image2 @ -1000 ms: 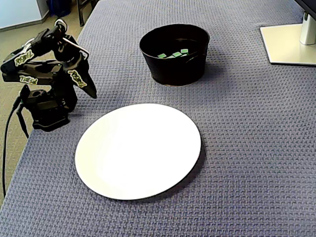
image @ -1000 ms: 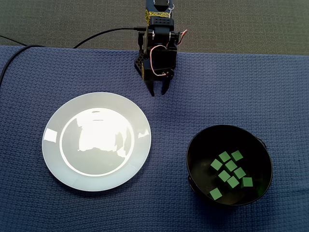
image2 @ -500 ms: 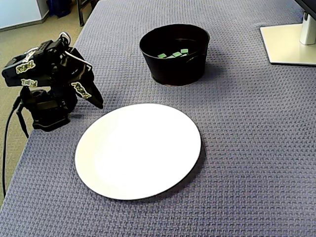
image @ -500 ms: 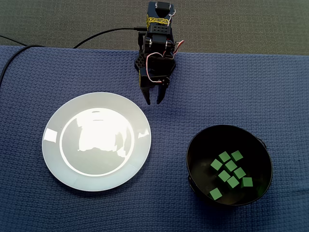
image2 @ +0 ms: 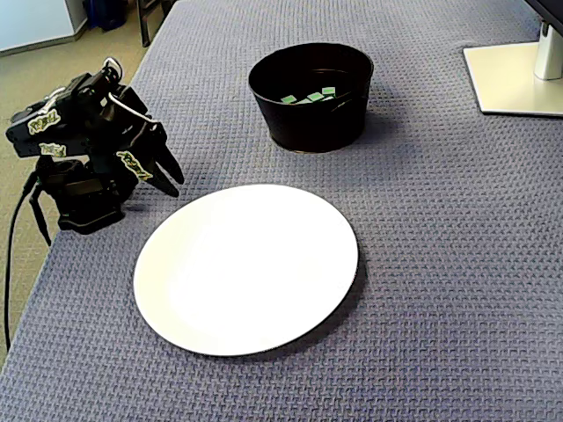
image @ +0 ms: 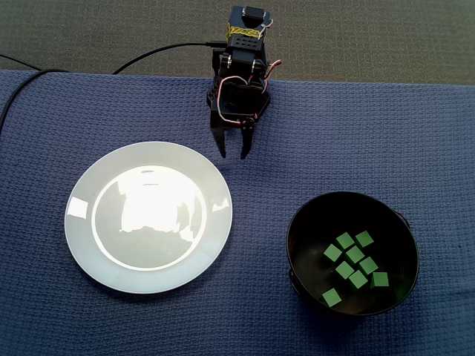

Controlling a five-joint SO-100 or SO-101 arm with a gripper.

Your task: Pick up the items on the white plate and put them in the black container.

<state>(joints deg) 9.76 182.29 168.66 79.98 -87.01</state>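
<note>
The white plate (image: pixel 148 216) lies bare on the blue cloth, with nothing on it in either fixed view (image2: pixel 246 268). The black container (image: pixel 353 254) sits to its right and holds several green squares (image: pixel 355 256); the other fixed view shows the container (image2: pixel 310 110) at the far end. My gripper (image: pixel 231 155) hangs folded close to the arm's base, pointing down just past the plate's far rim. Its fingers are apart and nothing is between them. From the side, the gripper (image2: pixel 174 187) sits low above the cloth, left of the plate.
A black cable (image: pixel 148 55) runs from the arm's base off the cloth's far edge. A white monitor stand (image2: pixel 515 79) rests at the cloth's corner beyond the container. Floor lies past the cloth's edge by the base.
The arm has moved down and slightly out from its base, swinging the gripper slightly toward the plate side. Its fingers have spread a little wider.
</note>
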